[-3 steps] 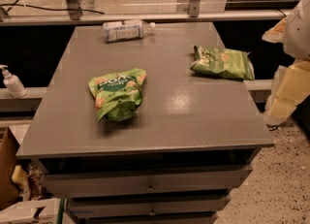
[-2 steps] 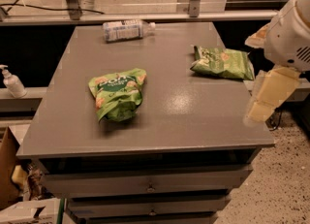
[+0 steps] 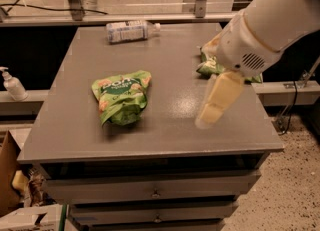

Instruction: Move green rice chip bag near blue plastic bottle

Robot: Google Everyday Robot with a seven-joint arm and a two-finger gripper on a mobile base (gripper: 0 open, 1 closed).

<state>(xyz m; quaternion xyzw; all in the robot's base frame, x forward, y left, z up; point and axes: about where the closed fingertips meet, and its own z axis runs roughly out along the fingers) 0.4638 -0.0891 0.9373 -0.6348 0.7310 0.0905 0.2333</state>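
Observation:
The green rice chip bag [image 3: 121, 96] lies puffed up on the grey table [image 3: 75, 135], left of its middle. The blue plastic bottle [image 3: 129, 30] lies on its side at the table's far edge, cap to the right. My gripper [image 3: 209, 116] hangs over the right part of the table on a white arm that comes in from the upper right. It is well right of the bag and touches nothing.
A paler flat green bag [image 3: 210, 65] lies at the right, mostly hidden behind my arm. A white pump dispenser [image 3: 11, 84] stands on a ledge to the left. Drawers sit under the table top. A cardboard box [image 3: 10, 175] is at lower left.
My arm has swung in from the right edge toward the table's middle and now covers most of the paler bag. The bag and bottle have not moved.

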